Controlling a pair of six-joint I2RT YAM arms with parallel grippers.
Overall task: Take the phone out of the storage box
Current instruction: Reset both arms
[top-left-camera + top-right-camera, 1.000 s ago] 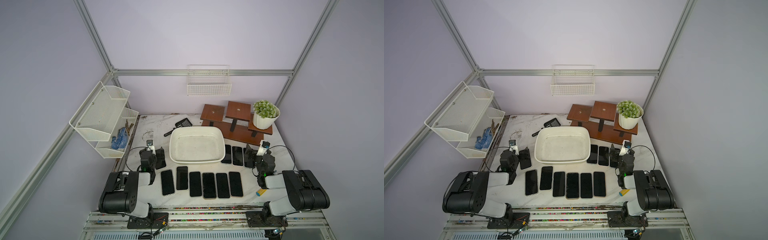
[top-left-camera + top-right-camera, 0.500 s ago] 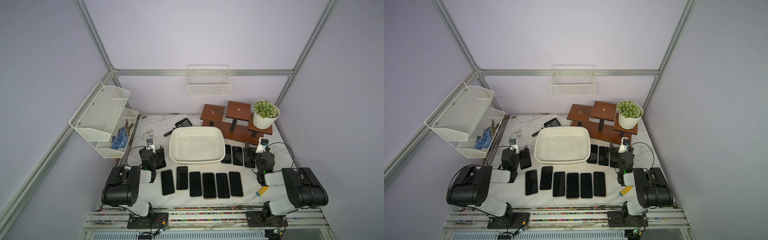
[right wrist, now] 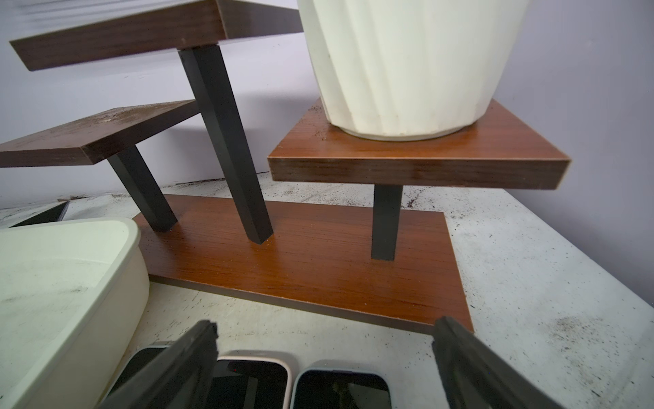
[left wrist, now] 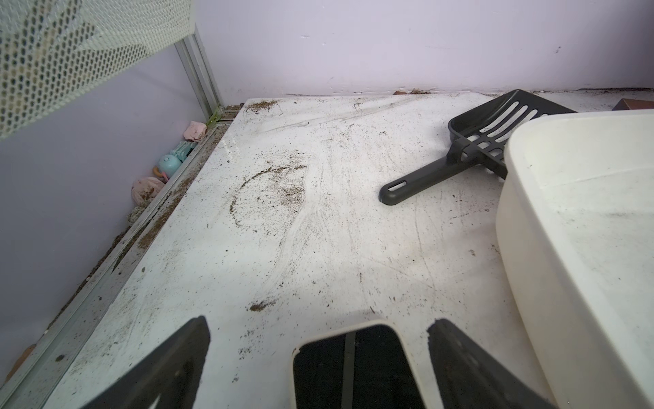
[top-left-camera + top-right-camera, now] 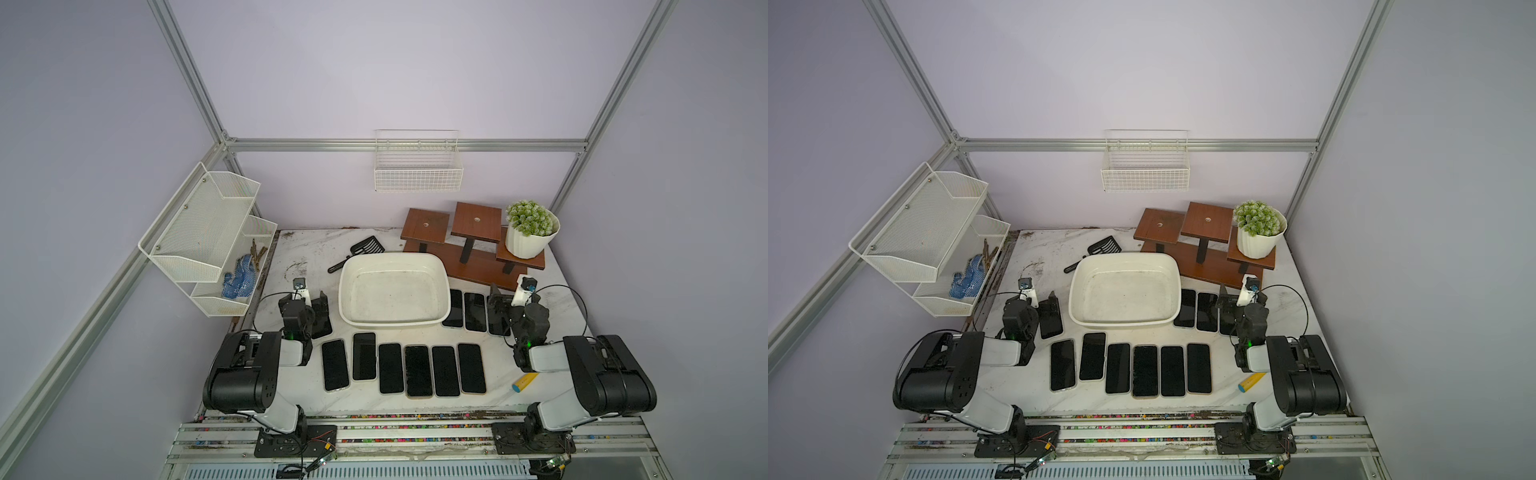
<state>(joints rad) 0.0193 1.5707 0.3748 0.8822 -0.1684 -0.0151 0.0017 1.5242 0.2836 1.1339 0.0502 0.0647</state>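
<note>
Plainly, both your grippers stand wide and hold nothing. Your left gripper [image 4: 318, 327] sits low over the table [image 4: 318, 212]. Its fingers [image 4: 177, 364] flank a lone phone [image 4: 354, 368] at the bottom of the left wrist view, with bare table showing between them and it. Your right gripper [image 3: 327, 327] spreads above the three phones [image 3: 339, 387] along the bottom of the right wrist view; you cannot tell from it whether a finger touches one.

The storage box [image 5: 394, 291] lies mid-frame in both top views, showing only its smudged white floor. Every phone you can see lies outside it on the table: the row of six phones [image 5: 417, 370] below it, the three at its right, the lone one at its left. At the box's upper right is the wooden stand [image 5: 473, 266], bearing the plant pot [image 5: 525, 243]. A dark scoop [image 5: 365, 247] lies just beside the box's upper left corner.

Only the top views show you the row of six and a yellow stick [image 5: 524, 381] at lower right. Only the left wrist view shows small pink and teal bits [image 4: 170, 164] in the gap off the table's left edge.
</note>
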